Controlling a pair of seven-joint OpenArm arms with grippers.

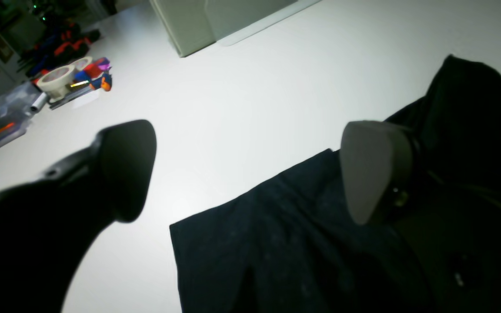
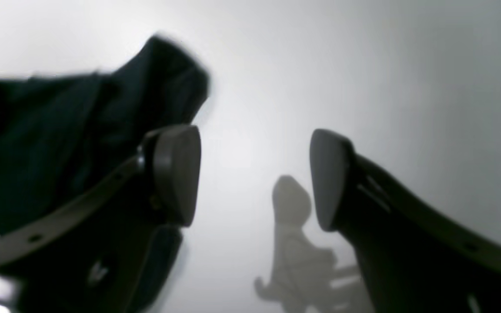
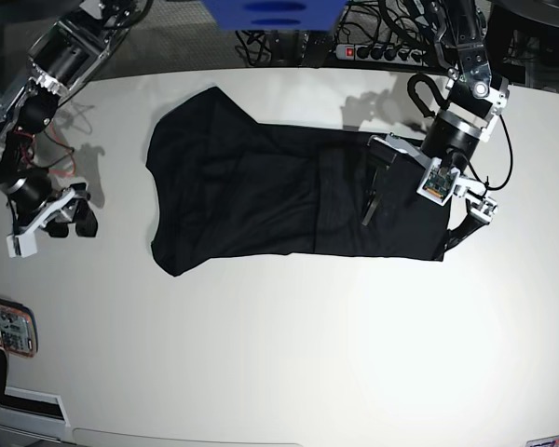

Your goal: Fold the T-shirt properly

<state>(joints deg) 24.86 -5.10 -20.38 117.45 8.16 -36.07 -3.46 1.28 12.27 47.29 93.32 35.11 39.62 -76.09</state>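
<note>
The T-shirt (image 3: 289, 196) lies lengthwise across the table (image 3: 279, 354), its end under the released left gripper (image 3: 415, 219); the right gripper (image 3: 70, 219), also released, moves well apart.

T-shirt (image 3: 261, 200): black cloth, soft and matt, unprinted; a fine weave and faint pale lint show in the left wrist view (image 1: 276, 243).

Table (image 3: 289, 354): smooth white top with a dull sheen; it takes soft shadows and gives no sharp reflection.

Left gripper (image 1: 250, 174): fingers of black, smooth, slightly glossy plastic; the pad (image 1: 370, 167) is grey, matt and rubber-like.

Right gripper (image 2: 255, 178): dark smooth finger shells with a pale strip along one edge; pads (image 2: 178, 174) grey and matt. Blurred, so finer texture cannot be told.

Tape roll (image 1: 57, 80): cream, paper-like and matt.
</note>
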